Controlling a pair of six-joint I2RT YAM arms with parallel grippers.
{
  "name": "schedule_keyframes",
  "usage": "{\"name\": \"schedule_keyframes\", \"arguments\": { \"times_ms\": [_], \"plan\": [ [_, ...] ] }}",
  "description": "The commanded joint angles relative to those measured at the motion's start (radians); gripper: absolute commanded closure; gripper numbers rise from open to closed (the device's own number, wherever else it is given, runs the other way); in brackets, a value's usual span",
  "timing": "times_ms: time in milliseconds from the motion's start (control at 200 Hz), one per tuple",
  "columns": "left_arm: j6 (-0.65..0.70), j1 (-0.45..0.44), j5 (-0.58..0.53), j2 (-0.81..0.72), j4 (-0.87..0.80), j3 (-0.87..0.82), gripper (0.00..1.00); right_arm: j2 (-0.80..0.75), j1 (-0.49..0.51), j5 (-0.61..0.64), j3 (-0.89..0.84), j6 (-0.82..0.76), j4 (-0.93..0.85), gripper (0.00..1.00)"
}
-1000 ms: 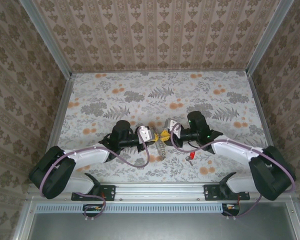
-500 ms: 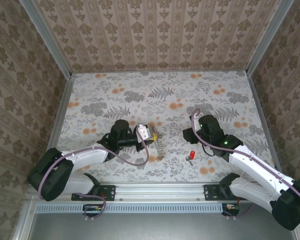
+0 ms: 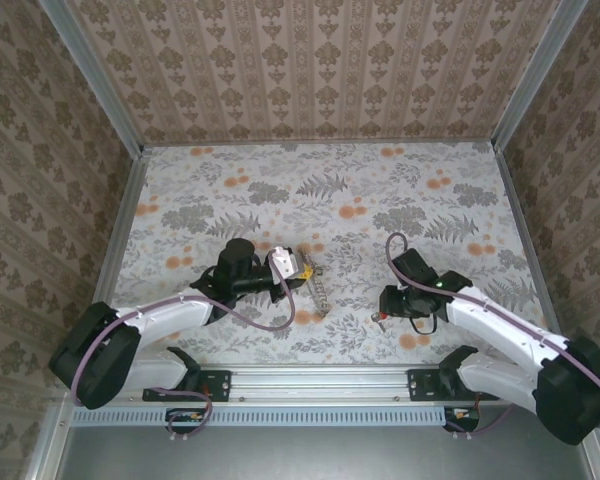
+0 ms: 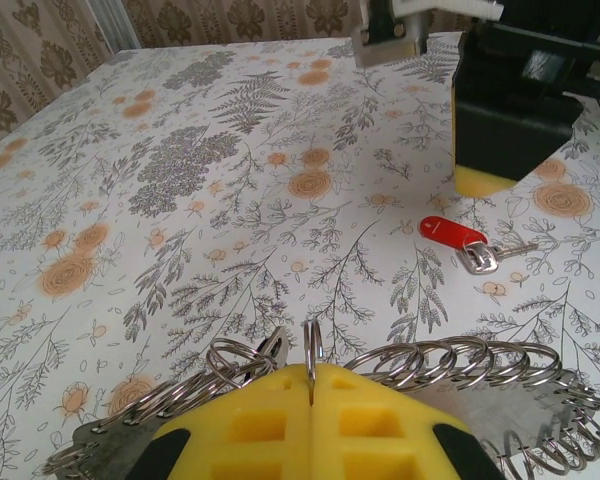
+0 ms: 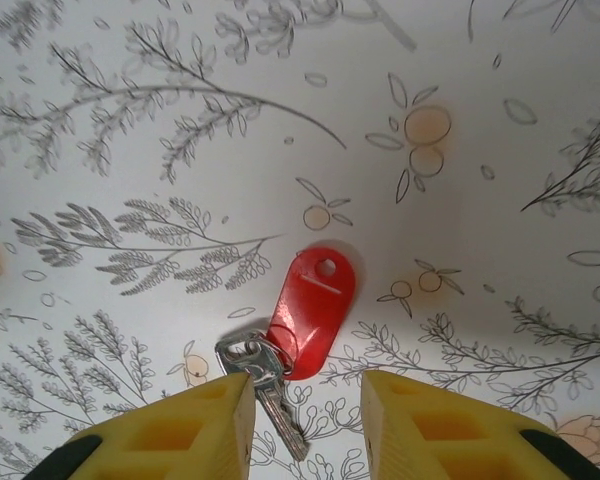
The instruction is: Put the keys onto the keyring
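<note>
Left gripper [image 4: 310,378]: closed tight, jaws pressed flat together, pinching one loop of the keyring [image 4: 450,360]. The rest of the chain drapes to either side of my jaws, well above the table [image 4: 180,150].

Right gripper [image 5: 304,388]: narrowly open, poised over the red-headed key [image 5: 313,298], which lies flat on the table. Its metal blade runs into the gap between my jaws, apart from both. The red head lies just beyond them.

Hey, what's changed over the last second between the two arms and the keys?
The right gripper swung away from the left gripper, back toward its own side, and now hovers with open jaws astride the red key. It grips nothing yet. The left gripper stayed put, jaws shut on the keyring; the key hasn't moved.
</note>
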Motion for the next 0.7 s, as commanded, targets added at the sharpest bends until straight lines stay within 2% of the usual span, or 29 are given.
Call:
{"name": "schedule_keyframes", "arguments": {
  "times_ms": [0,360,695],
  "plan": [
    [-0.020,0.004,0.034,-0.024,0.002,0.016,1.00,0.052,-0.002,-0.056,0.003,-0.010,0.026,0.65],
    [-0.020,0.005,0.036,-0.026,-0.005,0.022,1.00,0.146,0.000,-0.121,0.021,-0.060,0.072,0.70],
    [-0.025,0.004,0.048,-0.024,-0.006,0.026,1.00,0.185,0.000,-0.103,0.028,-0.091,0.081,0.69]
  ]
}}
